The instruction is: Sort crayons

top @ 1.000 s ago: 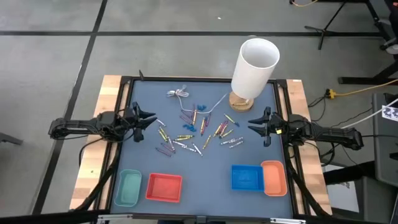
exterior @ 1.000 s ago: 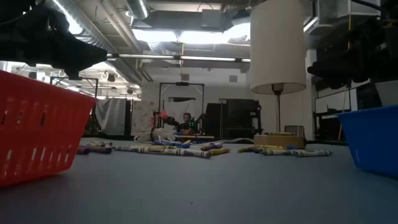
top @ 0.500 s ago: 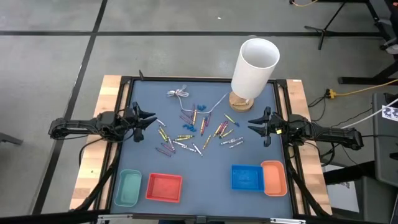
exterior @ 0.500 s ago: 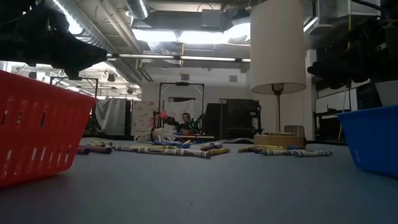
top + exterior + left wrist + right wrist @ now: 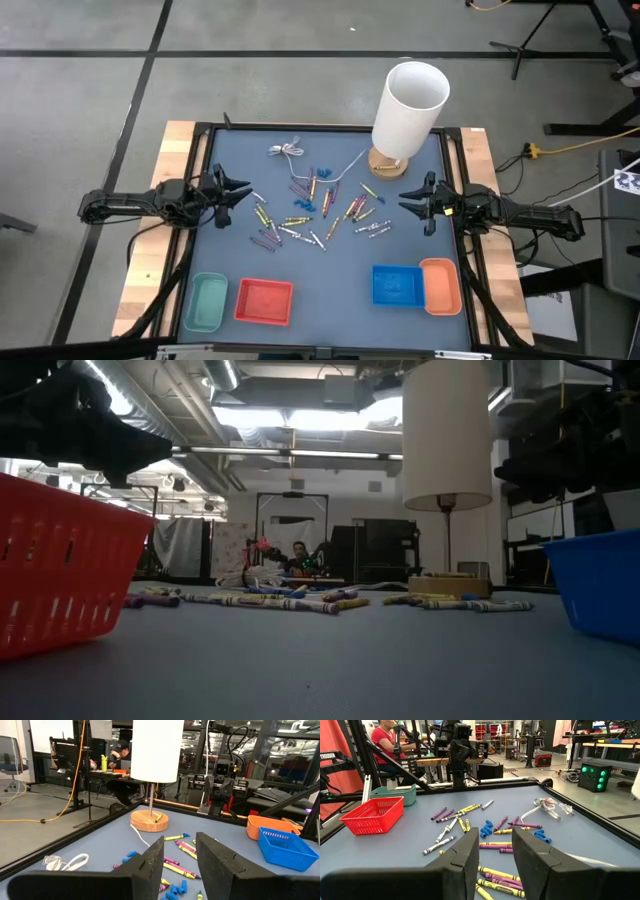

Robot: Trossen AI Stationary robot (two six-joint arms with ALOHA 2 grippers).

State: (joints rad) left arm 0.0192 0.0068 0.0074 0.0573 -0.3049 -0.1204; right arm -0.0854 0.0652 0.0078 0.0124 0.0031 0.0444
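Several crayons (image 5: 315,212) in yellow, purple, red, green and grey-white lie scattered flat on the blue-grey mat (image 5: 330,265) in the middle of the table; they also show in the low view (image 5: 300,600). My left gripper (image 5: 247,192) hovers level at the mat's left edge, open, pointing at the crayons (image 5: 177,865). My right gripper (image 5: 402,198) hovers level at the mat's right edge, also open, facing the crayons (image 5: 465,820). Neither gripper has anything between its fingers.
A lamp with a white shade (image 5: 410,100) stands on a wooden base (image 5: 388,162) at the far right. A white cable (image 5: 288,151) and small blue bits (image 5: 325,200) lie among the crayons. Teal (image 5: 208,302), red (image 5: 265,301), blue (image 5: 397,285) and orange (image 5: 441,285) bins line the near edge.
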